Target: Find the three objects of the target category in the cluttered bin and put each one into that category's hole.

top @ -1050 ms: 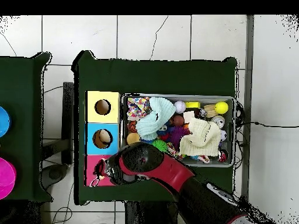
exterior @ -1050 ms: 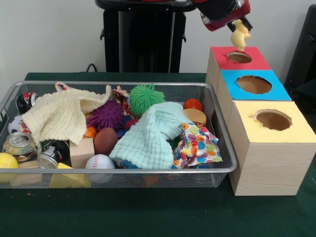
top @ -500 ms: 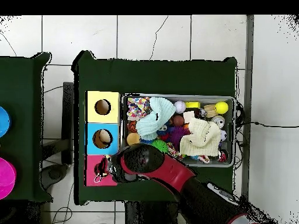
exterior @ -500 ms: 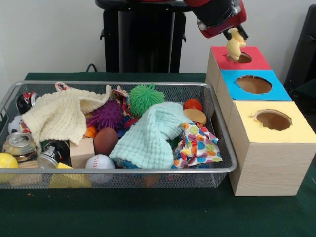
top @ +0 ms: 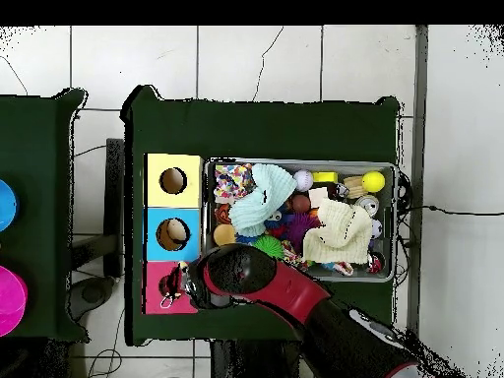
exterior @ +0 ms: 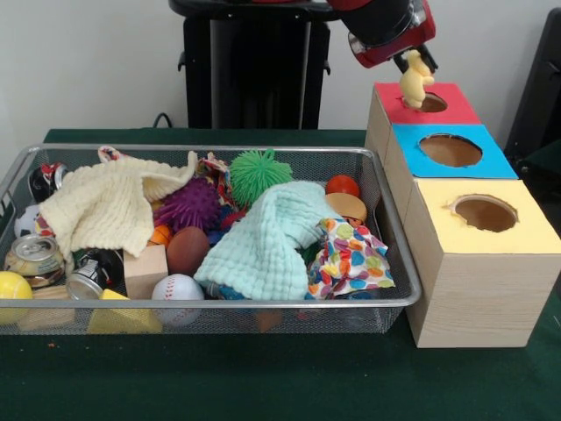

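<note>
My gripper (exterior: 414, 63) hangs at the top right, shut on a small pale yellow toy (exterior: 414, 84). The toy dangles just above the left rim of the round hole (exterior: 428, 103) in the red box (exterior: 456, 112). From overhead, the gripper (top: 174, 287) covers only the right part of the red box (top: 156, 301), and the toy is hidden there. The wire bin (exterior: 210, 303) to the left holds mixed clutter: a mint cloth (exterior: 267, 237), a cream cloth (exterior: 110, 206), a green spiky ball (exterior: 260, 173) and a purple spiky ball (exterior: 188, 204).
A blue box (exterior: 491, 162) and a yellow box (exterior: 526, 232), each with a round hole, stand in a row in front of the red one. The bin also holds a baseball (exterior: 178, 288), a wooden cube (exterior: 145, 268), cans (exterior: 35, 257) and a dotted cloth (exterior: 351, 254).
The gripper and its yellow toy have shifted slightly left and down, closer to the red box's hole. Nothing in the bin has moved.
</note>
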Robot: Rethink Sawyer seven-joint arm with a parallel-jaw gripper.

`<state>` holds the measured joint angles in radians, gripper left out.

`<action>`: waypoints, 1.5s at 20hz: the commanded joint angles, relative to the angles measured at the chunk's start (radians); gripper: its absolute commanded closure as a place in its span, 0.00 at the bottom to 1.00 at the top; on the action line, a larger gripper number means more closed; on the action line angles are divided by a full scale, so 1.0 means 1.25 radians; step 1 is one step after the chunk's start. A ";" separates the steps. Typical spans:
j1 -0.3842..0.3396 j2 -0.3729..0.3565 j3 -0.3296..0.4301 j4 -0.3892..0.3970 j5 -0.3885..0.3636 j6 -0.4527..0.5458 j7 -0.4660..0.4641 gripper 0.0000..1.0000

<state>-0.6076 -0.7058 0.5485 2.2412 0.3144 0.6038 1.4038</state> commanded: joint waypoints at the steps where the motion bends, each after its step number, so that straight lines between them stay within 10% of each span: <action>1: 0.008 0.012 -0.011 -0.047 -0.021 0.014 0.090 1.00; 12: -0.009 0.024 0.043 0.033 0.004 -0.079 0.091 1.00; 30: 0.046 0.106 -0.026 -0.034 -0.049 -0.071 0.086 1.00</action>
<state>-0.5633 -0.6367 0.5449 2.2692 0.2831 0.5857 1.4038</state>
